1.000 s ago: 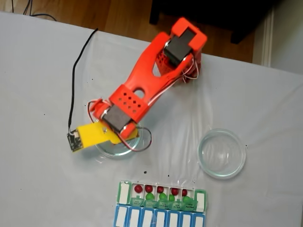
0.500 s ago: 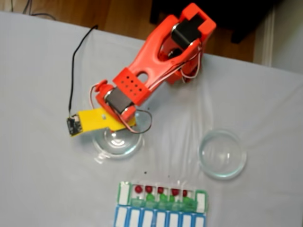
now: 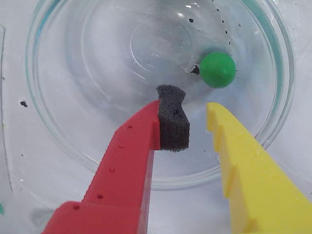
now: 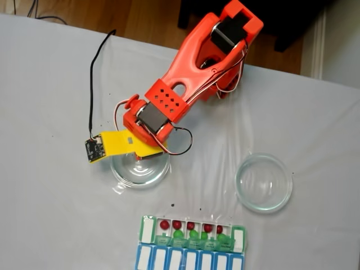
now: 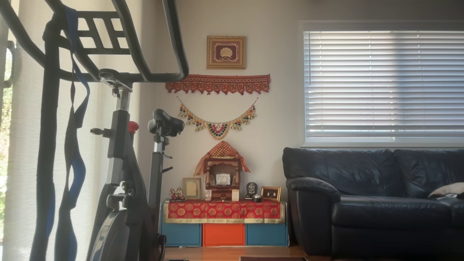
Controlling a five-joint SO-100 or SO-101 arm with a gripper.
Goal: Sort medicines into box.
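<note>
A: End effector (image 3: 192, 124)?
B: Parted narrowly, empty, hanging over the dish (image 3: 44, 122), not lined up to straddle a pill.
A: Pill?
B: Green ball (image 3: 217, 69) in the dish, at 1 o'clock from the foam pad (image 3: 173, 122). Box (image 4: 192, 233) at 6 o'clock on the surface (image 4: 50, 214), other balls inside.

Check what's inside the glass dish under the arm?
One green ball lies in the dish in the wrist view, plus some black specks. The open pincer hangs above it, empty. In the fixed view the arm hides part of the dish.
</note>
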